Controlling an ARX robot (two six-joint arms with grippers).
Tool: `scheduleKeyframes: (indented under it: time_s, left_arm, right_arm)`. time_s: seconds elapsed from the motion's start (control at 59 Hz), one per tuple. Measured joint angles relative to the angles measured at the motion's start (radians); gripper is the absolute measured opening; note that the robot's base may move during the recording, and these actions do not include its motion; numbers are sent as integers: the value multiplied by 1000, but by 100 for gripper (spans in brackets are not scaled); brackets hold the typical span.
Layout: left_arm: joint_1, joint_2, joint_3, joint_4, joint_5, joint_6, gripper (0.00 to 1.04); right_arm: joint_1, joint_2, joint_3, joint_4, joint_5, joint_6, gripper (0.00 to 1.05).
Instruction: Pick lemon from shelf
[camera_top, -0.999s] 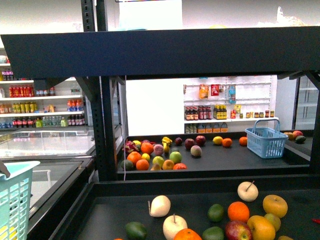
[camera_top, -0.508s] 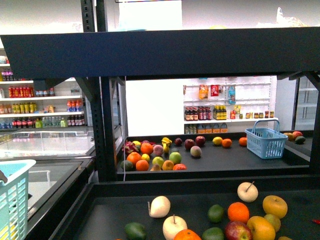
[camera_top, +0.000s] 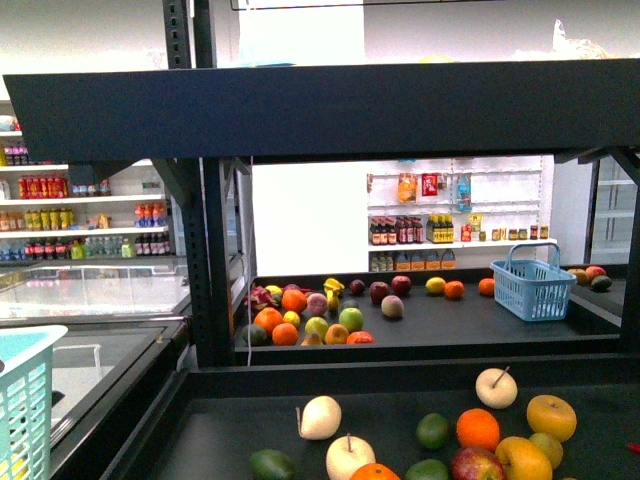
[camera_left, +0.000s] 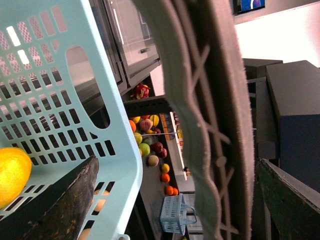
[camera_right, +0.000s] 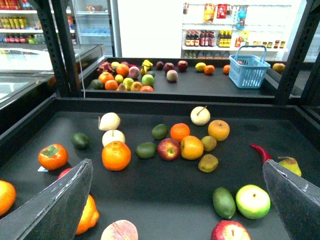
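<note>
— Well, how does the left claw (camera_left: 177, 162) stand?
— Its dark fingers (camera_left: 65, 200) are spread wide, closed on nothing. The pale grey plastic handle (camera_left: 215, 100) of the light blue slotted basket (camera_left: 75, 100) runs between them.
— And the smooth, bright yellow lemon (camera_left: 11, 174)?
— Inside that basket, against its slotted wall, near one finger of the left claw.
— The right claw (camera_right: 176, 162)?
— Wide open too, and empty, above the near tier of the big black metal shelf (camera_right: 150, 190). Oranges, apples and green fruit lie scattered there; a small blue basket (camera_right: 248, 70) stands on the far tier.
</note>
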Motion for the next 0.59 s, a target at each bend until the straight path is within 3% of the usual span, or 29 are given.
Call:
scheduleKeyframes:
  time_s: [0.254, 0.457, 0.593]
  left_arm:
    - [-16, -63, 0, -67, -15, 0, 97]
    - [-11, -206, 0, -309, -35, 76, 97]
    - [-8, -370, -4, -576, -90, 243, 97]
  right_arm:
    - [0, 0, 0, 0, 0, 0, 102]
    - [0, 0, 0, 0, 0, 0, 102]
    - [0, 0, 0, 0, 0, 0, 102]
